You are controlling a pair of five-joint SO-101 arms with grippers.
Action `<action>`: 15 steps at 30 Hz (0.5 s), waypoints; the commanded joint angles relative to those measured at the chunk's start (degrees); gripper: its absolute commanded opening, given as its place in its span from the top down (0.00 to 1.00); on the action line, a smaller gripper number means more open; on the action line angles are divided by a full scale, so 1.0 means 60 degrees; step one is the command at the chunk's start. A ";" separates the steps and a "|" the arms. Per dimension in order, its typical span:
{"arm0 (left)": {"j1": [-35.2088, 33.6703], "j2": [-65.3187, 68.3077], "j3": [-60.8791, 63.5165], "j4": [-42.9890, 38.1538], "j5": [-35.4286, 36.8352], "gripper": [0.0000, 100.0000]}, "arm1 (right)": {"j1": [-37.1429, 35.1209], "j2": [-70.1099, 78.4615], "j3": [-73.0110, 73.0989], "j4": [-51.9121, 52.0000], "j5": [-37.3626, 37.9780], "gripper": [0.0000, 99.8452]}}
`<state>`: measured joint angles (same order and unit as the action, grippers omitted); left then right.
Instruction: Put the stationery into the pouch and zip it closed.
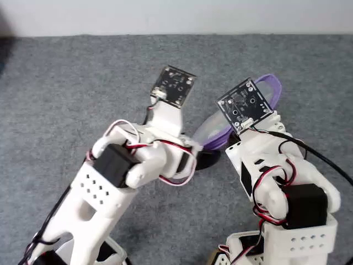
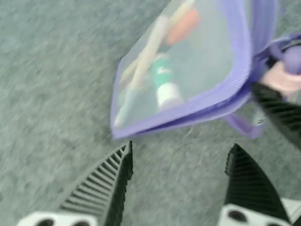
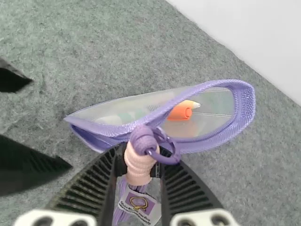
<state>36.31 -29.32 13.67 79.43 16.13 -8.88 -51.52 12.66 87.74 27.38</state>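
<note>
A clear pouch with purple trim (image 3: 207, 120) hangs above the grey carpet, and stationery shows through it. Inside are pale pens (image 2: 146, 61), a green and white stick (image 2: 162, 82) and an orange piece (image 3: 179, 113). My right gripper (image 3: 138, 162) is shut on the pink beaded zipper pull (image 3: 136, 165) at one end of the pouch, beside a purple ring and a hanging tag (image 3: 138, 205). My left gripper (image 2: 181, 162) stands open just short of the pouch's long purple edge (image 2: 188, 113), touching nothing. In the high view the pouch (image 1: 212, 130) shows between the two arms.
Grey carpet (image 1: 66, 94) covers the table on all sides, up to a white wall (image 1: 176, 16) at the back. The two arms stand close together over the pouch; my right gripper's black finger (image 2: 280, 113) shows in the left wrist view.
</note>
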 commanded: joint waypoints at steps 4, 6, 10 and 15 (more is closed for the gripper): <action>0.0147 -0.0015 0.1194 -0.2681 0.0103 0.70 | 0.0037 -0.0081 -0.0059 -0.0212 -0.0147 0.99; 0.0293 -0.0015 0.1502 -0.3223 0.0103 0.70 | 0.0037 -0.0081 -0.0059 -0.0212 -0.0161 0.99; 0.0396 0.0000 0.1927 -0.4073 0.0117 0.70 | 0.0022 -0.0081 -0.0059 -0.0212 -0.0161 0.99; 0.0396 0.0000 0.2557 -0.5377 0.0117 0.70 | 0.0022 -0.0081 -0.0059 -0.0212 -0.0147 0.99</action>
<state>38.24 -29.23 28.70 51.82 16.31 -8.53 -51.52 12.66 87.65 27.12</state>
